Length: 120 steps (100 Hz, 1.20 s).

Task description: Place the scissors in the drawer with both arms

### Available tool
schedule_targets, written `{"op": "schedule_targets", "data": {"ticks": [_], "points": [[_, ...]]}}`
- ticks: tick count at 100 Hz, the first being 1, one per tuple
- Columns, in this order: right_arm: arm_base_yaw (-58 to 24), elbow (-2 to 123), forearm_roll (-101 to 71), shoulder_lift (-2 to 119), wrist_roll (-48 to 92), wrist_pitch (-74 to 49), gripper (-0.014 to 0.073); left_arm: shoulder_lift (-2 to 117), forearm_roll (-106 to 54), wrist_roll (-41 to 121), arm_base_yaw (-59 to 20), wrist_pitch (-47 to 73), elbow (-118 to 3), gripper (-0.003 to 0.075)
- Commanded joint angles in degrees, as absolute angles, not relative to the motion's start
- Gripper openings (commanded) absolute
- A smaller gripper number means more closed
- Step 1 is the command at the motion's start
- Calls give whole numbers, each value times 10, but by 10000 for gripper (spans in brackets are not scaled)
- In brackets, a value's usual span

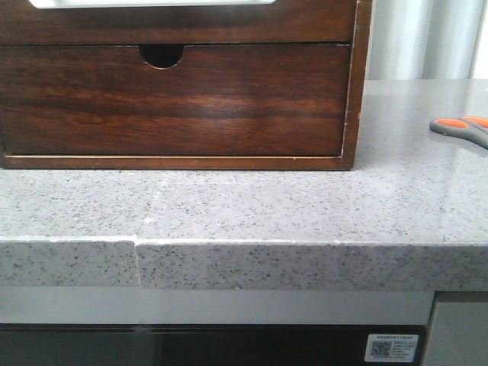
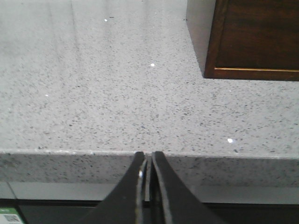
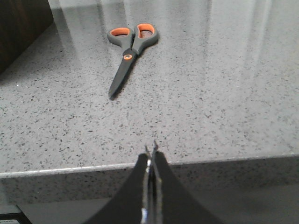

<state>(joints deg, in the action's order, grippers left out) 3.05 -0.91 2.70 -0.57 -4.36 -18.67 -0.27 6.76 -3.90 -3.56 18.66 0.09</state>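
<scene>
The scissors (image 1: 460, 127), grey with orange-lined loops, lie flat on the counter at the far right, partly cut off by the frame edge. In the right wrist view the scissors (image 3: 129, 50) are whole, closed, blades pointing toward my right gripper (image 3: 151, 150), which is shut and empty at the counter's front edge, well short of them. My left gripper (image 2: 148, 156) is shut and empty at the front edge too. The drawer (image 1: 191, 27) shows only as a plain dark wood front with a pale strip above it, at the top of the front view. Neither gripper shows in the front view.
A dark wooden cabinet (image 1: 354, 91) stands on the speckled grey counter (image 1: 252, 210), with a lower drawer front (image 1: 175, 103) bearing a half-round finger notch. The cabinet's corner shows in the left wrist view (image 2: 257, 37) and its side in the right wrist view (image 3: 18, 23).
</scene>
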Motion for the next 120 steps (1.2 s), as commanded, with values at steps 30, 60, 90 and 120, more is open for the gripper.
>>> {"op": "schedule_targets", "data": {"ticks": [30, 60, 90, 120], "points": [[33, -15, 33, -17, -38, -172, -61, -21, 93, -43, -40, 99, 15, -19], [33, -15, 110, -17, -38, -79, -61, -21, 91, -43, -40, 77, 15, -19], [33, -15, 106, -17, -38, -22, -61, -21, 91, -43, -40, 55, 15, -19], [33, -14, 36, -17, -39, 0, -60, -21, 89, -44, -40, 12, 14, -19]]}}
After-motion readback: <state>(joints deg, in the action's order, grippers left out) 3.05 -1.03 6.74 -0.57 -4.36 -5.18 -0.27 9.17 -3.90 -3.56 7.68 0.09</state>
